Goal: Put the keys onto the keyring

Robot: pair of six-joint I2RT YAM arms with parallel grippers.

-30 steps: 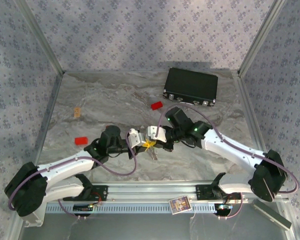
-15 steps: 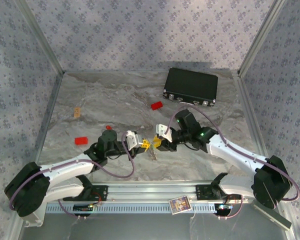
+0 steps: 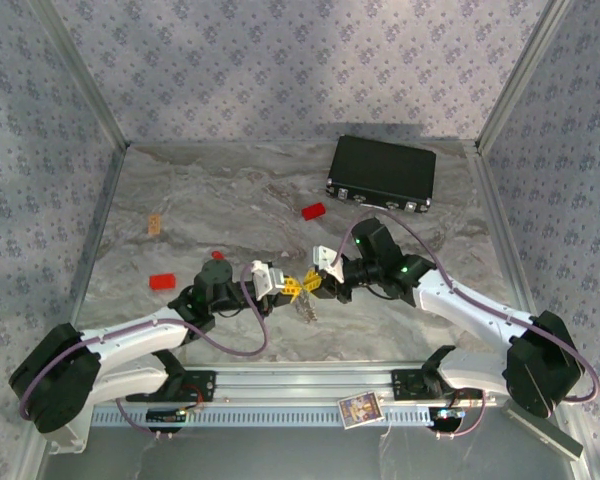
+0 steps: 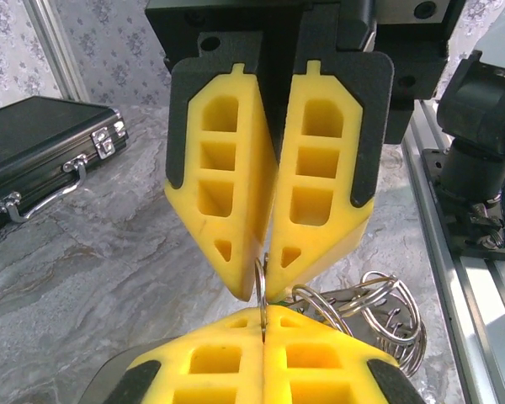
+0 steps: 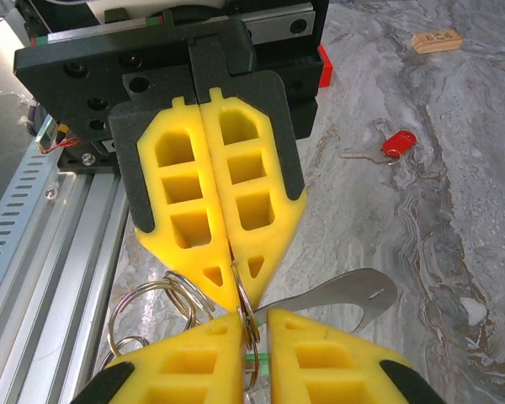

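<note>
Right jaws wider now, both on keyring.

Left end effector and right end effector tip-to-tip on keyring

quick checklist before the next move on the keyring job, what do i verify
1. Left tool shut on the ring: ok.
2. Right tool gripping the ring: cannot tell; the ring sits between its fingers with a slim gap.
3. Red key on the ring: not ok; it lies apart on the table.
4. Green key on the ring: cannot tell; a green sliver sits between the right tool's fingers.
5. Case away from both tools: ok.
</note>
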